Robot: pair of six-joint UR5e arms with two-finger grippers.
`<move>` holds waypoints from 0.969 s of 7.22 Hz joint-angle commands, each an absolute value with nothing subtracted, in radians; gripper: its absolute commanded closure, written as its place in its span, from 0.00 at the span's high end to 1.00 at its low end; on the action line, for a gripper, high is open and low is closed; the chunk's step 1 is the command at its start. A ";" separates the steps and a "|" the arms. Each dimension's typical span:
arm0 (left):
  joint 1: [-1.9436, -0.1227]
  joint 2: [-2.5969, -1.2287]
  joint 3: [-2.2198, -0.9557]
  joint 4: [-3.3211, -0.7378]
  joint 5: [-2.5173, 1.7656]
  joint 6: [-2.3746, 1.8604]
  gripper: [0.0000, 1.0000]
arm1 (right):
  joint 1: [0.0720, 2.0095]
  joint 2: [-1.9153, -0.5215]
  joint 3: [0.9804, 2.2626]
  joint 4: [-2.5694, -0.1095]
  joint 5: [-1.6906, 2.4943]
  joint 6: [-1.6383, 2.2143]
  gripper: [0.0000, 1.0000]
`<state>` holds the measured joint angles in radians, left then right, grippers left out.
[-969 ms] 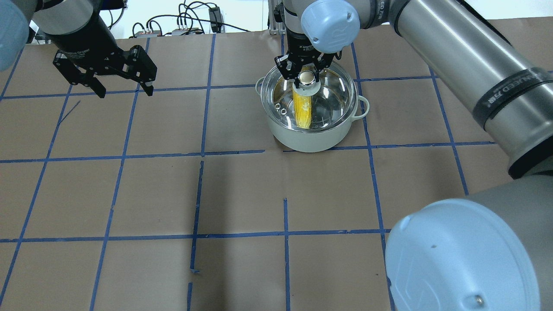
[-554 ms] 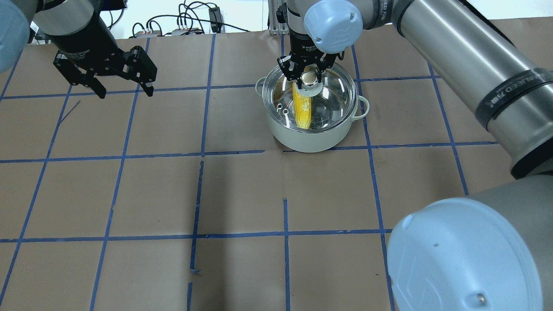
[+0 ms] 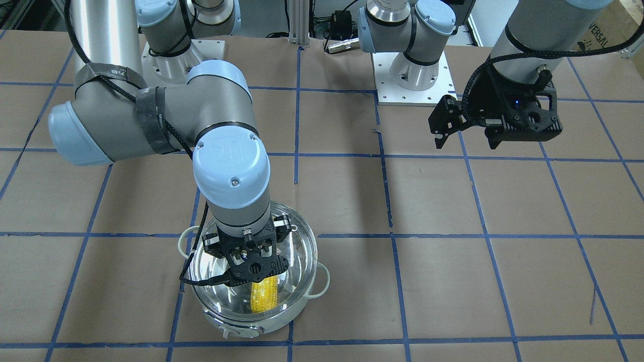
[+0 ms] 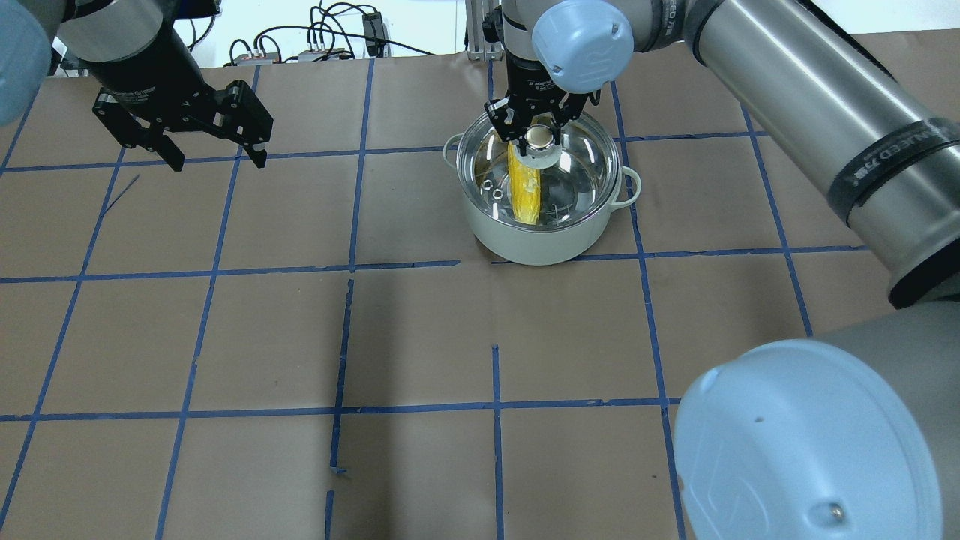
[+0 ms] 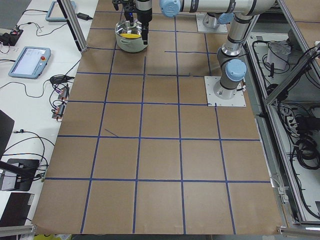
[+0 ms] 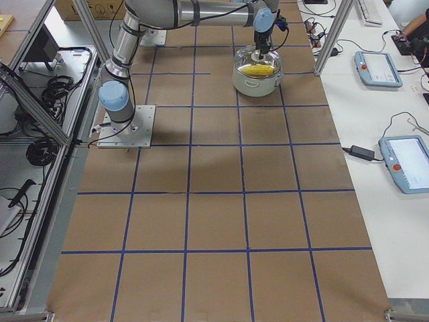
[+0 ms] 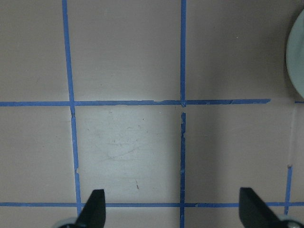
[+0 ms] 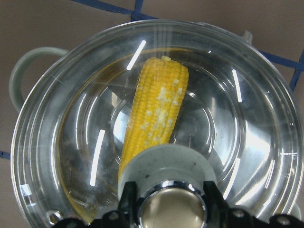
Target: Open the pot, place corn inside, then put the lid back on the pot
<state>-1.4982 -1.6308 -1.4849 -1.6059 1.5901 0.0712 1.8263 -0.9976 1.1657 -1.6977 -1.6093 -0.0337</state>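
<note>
Right wrist-mounted view: end of corn (image 8: 159, 107) behind lid (image 8: 256, 156) knob (image 8: 171, 211), pot (image 8: 19, 71) cropped.

Silver tube arms (image 3: 103, 45), pale blue joint caps (image 3: 231, 168), black braided cable (image 3: 523, 57); left gripper (image 4: 219, 160), right gripper (image 4: 535, 135) black.

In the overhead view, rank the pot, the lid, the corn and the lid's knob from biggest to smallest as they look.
1. pot and lid, about equal across; the pot's wall makes it look slightly larger.
2. corn.
3. knob.
</note>
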 commanded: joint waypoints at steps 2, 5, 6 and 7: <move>-1.497 -1.631 -1.486 -1.605 1.591 0.069 1.00 | 1.807 -0.999 1.166 -1.698 -1.608 -0.067 0.35; -1.499 -1.629 -1.488 -1.606 1.591 0.074 1.00 | 1.807 -0.997 1.166 -1.698 -1.608 -0.067 0.37; -1.499 -1.631 -1.488 -1.606 1.591 0.072 1.00 | 1.809 -0.997 1.163 -1.700 -1.614 -0.055 0.59; -1.499 -1.629 -1.488 -1.606 1.589 0.074 1.00 | 1.810 -1.000 1.154 -1.706 -1.620 -0.039 0.93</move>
<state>-1.4986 -1.6299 -1.4877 -1.6060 1.5904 0.0726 1.8083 -0.9979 1.1615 -1.7007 -1.6132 -0.0552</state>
